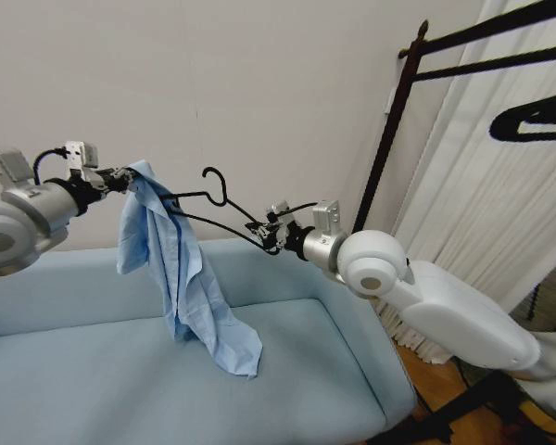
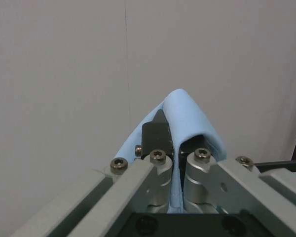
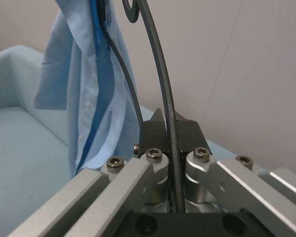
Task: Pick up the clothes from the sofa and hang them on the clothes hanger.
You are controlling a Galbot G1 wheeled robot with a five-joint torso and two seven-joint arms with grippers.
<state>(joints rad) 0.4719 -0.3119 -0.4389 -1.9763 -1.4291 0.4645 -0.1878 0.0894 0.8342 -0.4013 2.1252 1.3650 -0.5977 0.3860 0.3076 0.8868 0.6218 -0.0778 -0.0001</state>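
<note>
One end of the hanger hidden inside blue shirt, rack cropped above

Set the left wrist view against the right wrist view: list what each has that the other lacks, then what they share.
Left wrist view: the left gripper shut on a raised fold of the blue shirt.

Right wrist view: the right gripper shut on the wire of the black hanger, the shirt hanging loose at the hanger's far end, and the light blue sofa beneath.

Shared: the blue shirt and the pale wall behind.
</note>
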